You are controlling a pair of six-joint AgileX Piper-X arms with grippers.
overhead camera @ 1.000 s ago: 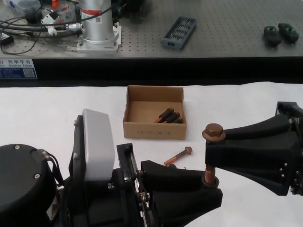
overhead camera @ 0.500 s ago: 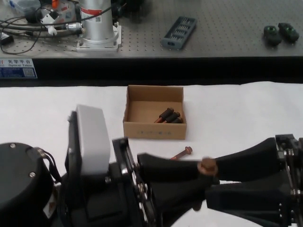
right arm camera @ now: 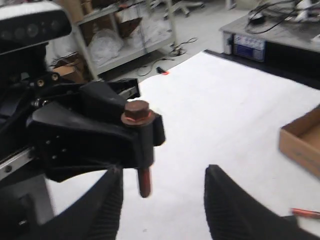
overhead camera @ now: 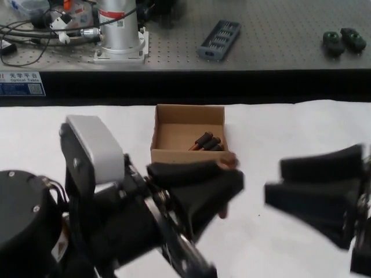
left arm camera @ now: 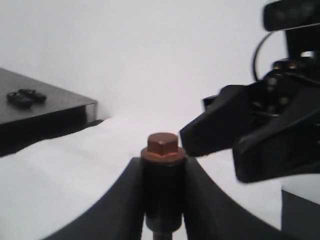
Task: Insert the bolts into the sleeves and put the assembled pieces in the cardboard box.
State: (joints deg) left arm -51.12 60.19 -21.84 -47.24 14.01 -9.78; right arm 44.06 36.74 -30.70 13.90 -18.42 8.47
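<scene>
The white-covered bench carries 1 cardboard box and 1 loose bolt.

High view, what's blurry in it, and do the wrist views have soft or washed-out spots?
High view: left arm and right arm are smeared, the cardboard box behind them is crisp. Left wrist view: the bolt in its sleeve is clear, the white cloth is washed out. Right wrist view: its own jaws, close to the lens, are soft.

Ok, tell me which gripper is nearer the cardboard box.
Left. The left gripper, holding the bolt in its sleeve, is just before the box; the right gripper sits open farther off to the side.
</scene>
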